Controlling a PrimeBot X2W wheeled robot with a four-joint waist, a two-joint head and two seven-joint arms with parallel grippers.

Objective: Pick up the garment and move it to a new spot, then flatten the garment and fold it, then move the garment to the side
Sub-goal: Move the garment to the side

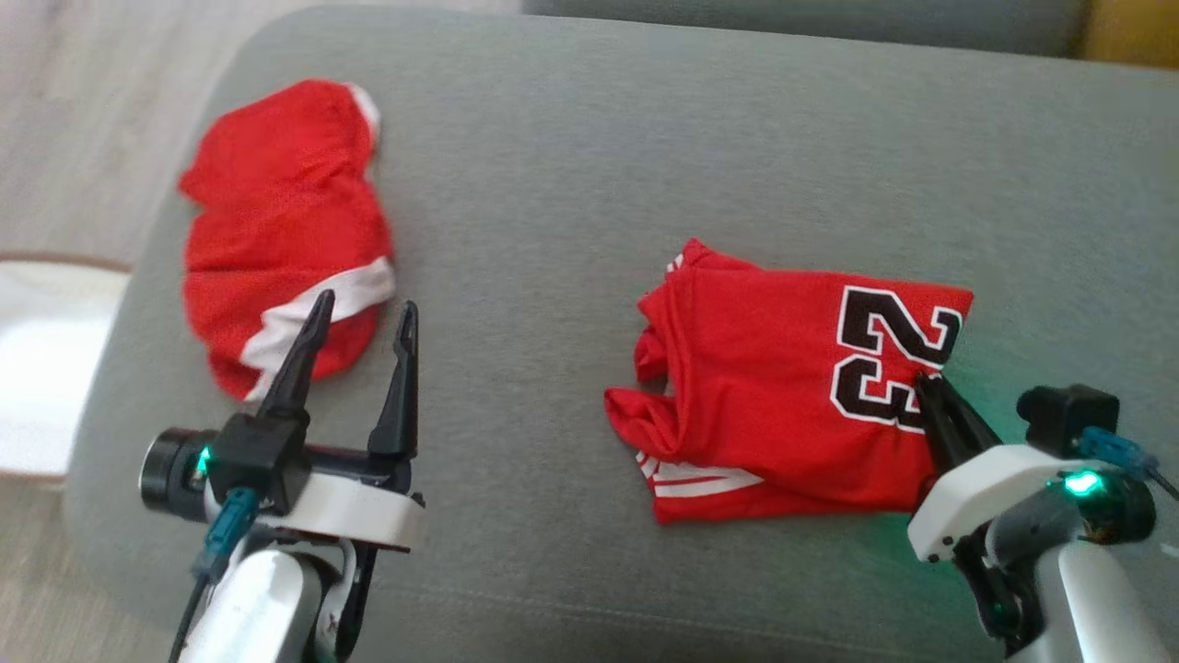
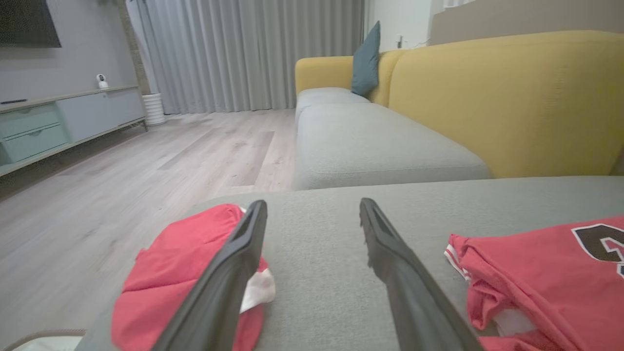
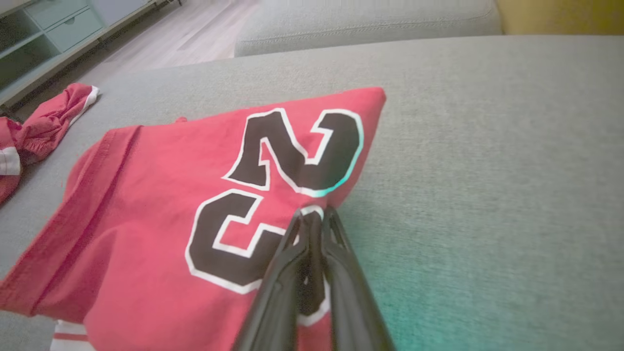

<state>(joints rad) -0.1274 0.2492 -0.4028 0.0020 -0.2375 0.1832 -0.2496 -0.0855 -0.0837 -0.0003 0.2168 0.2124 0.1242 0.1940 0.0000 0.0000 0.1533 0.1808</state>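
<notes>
The garment point(image 1: 783, 405) is a red jersey with a black "23", lying folded on the right half of the grey cushion point(image 1: 589, 166). My right gripper point(image 1: 926, 382) is shut on its right edge, beside the number. The right wrist view shows the two fingers of the right gripper point(image 3: 312, 217) pressed together on the garment point(image 3: 156, 195) at the bottom of the "23", the cloth lifted a little there. My left gripper point(image 1: 367, 304) hovers open over the cushion to the left, holding nothing. The left wrist view has the left gripper point(image 2: 313, 204) spread wide, with the garment point(image 2: 551, 282) at the lower right.
A second red piece with a white stripe point(image 1: 285, 230) lies bunched at the cushion's left end, just beyond my left fingertips. Wooden floor point(image 2: 146, 165) lies past the cushion's left edge. A yellow sofa back point(image 2: 512, 97) rises behind, and a low cabinet point(image 2: 58, 122) stands across the room.
</notes>
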